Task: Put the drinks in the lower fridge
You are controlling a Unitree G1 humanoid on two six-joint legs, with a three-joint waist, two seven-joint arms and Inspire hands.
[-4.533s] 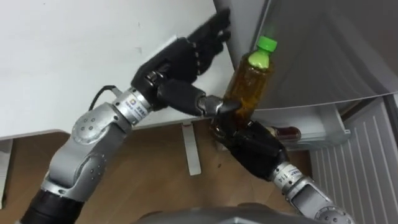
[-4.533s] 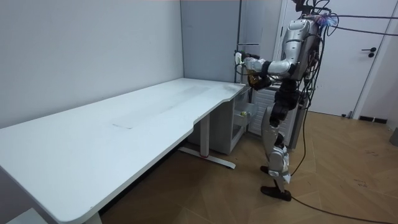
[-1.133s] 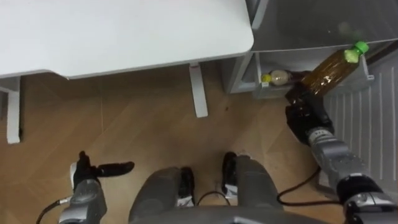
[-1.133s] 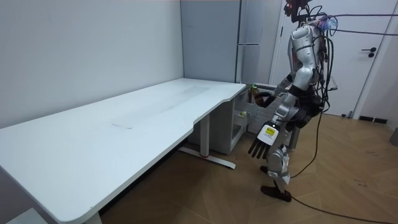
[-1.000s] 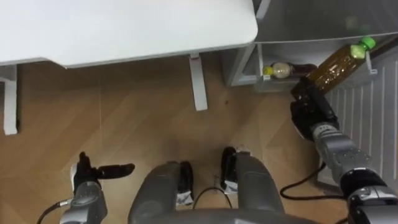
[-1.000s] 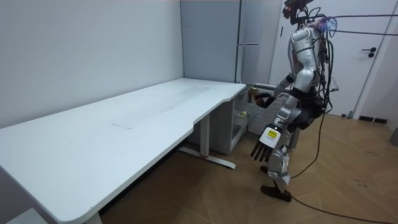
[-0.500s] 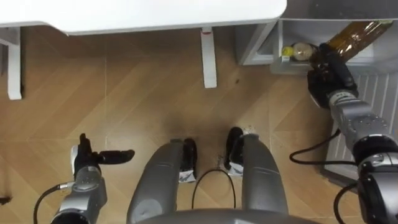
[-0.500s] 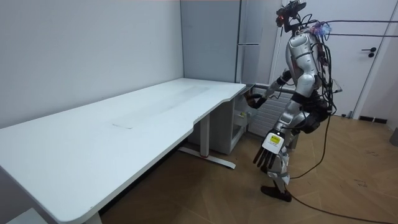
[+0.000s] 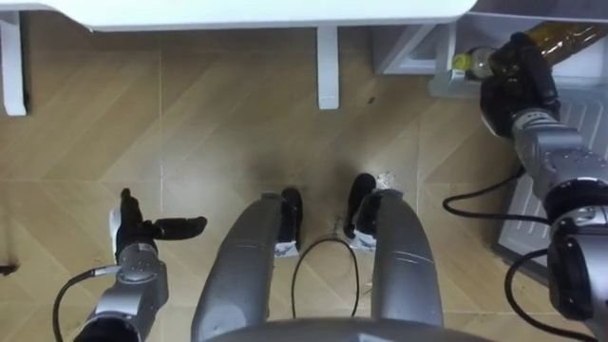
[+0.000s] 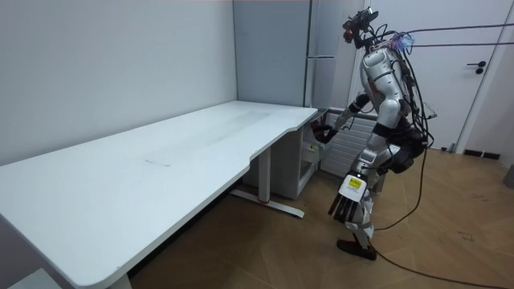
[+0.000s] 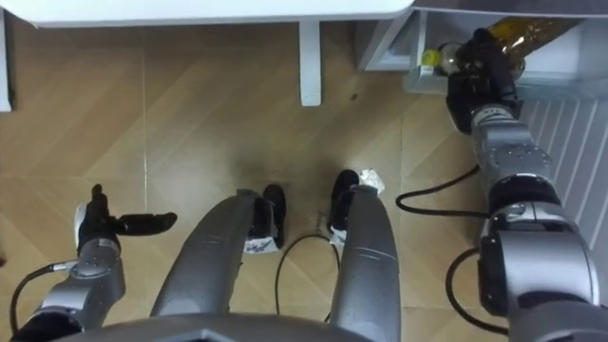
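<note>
Room view: the robot stands on the wooden floor (image 10: 265, 241) at the far end of the white desk (image 10: 201, 136), bent forward at the waist. Its right arm reaches into the open lower fridge (image 9: 410, 47) beside the desk leg.

From the head camera, the right hand (image 9: 513, 95) has its fingers wrapped round the base of a bottle of amber drink (image 9: 565, 38), which is tipped well over with its top pointing into the fridge. The upper part of the bottle is cut off by the frame edge, so I can't tell whether it touches a shelf. Just beside the hand, inside the compartment, a second bottle with a yellow cap (image 9: 467, 62) lies on its side.

The left hand (image 9: 142, 231) hangs low by the robot's leg, holding nothing, fingers straight and thumb apart from them.
</note>
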